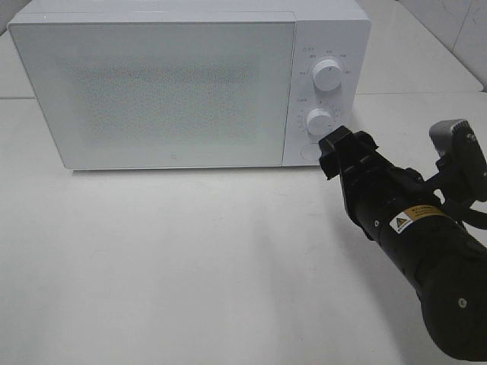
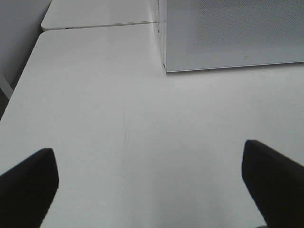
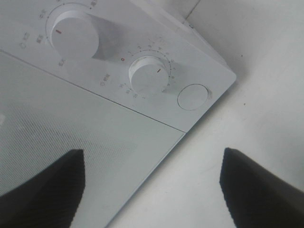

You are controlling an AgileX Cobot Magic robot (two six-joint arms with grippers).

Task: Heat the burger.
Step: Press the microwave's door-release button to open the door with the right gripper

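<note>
The burger is out of view in every frame. A white microwave [image 1: 167,84] stands at the back of the table with its door shut, and the frosted door hides the inside. My right gripper [image 1: 346,148] hovers just in front of the control panel's lower corner, open and empty. In the right wrist view this gripper [image 3: 152,185] faces the lower knob [image 3: 147,75] and the round door button [image 3: 192,97], apart from both. My left gripper [image 2: 149,185] is open over bare table, short of the microwave's corner [image 2: 166,69].
The panel carries an upper knob [image 1: 327,74] and a lower knob [image 1: 319,122], with the round button [image 1: 308,150] below them. The white table [image 1: 190,266] stretches in front of the microwave. A seam to a second table [image 2: 95,23] runs behind.
</note>
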